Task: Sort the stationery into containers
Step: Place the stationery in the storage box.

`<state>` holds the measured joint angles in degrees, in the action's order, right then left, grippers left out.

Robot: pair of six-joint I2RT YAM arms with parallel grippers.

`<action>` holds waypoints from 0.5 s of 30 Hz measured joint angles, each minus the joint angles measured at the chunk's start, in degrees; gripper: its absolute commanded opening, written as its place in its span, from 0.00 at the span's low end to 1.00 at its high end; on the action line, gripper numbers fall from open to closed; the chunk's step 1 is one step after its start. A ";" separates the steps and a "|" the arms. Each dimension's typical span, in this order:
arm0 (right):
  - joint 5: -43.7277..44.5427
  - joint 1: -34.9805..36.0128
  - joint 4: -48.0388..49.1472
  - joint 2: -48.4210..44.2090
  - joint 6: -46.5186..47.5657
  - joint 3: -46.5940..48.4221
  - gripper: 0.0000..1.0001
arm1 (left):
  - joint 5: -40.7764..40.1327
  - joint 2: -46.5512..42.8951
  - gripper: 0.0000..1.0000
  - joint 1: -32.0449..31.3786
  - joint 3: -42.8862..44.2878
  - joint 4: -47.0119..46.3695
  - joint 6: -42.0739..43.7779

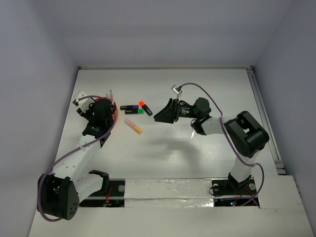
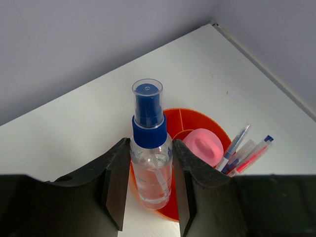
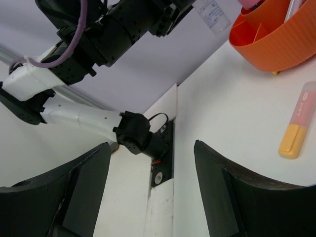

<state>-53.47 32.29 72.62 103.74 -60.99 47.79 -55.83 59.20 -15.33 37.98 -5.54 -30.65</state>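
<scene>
White matte surface [image 1: 197, 148] meets pale walls. In the left wrist view the left tool [image 2: 150, 192] clamps a clear plastic bottle [image 2: 148, 163] with a blue pump cap, black fingers flat on both sides, upright at the near rim of the round, glossy orange cup [image 2: 195, 118]. Its divided wells hold a pink-capped bottle [image 2: 203, 145] and thin pens [image 2: 242, 148]. The right tool [image 3: 150, 163] gapes wide, empty. Three black highlighters [image 1: 136, 108] and a yellow marker [image 1: 133, 126] lie centre-left in the top view.

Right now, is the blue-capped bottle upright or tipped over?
Upright: the blue-capped bottle stands cap-up, gripped by the left end effector, at the near rim of the orange holder.
</scene>
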 measured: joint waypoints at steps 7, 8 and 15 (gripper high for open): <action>-1.05 0.00 0.83 0.76 -2.78 0.00 0.74 | -0.04 4.20 0.00 0.46 -0.13 -5.33 1.14; -1.11 0.00 0.98 0.81 -2.95 0.00 0.74 | 0.07 5.05 0.00 0.44 -0.28 -5.92 1.16; -1.49 0.00 1.18 1.05 -3.34 0.00 0.74 | 0.44 9.31 0.00 0.44 -2.34 -8.70 0.92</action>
<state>-54.96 32.29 73.80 104.79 -64.34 47.79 -55.40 68.51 -14.90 35.64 -14.24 -29.74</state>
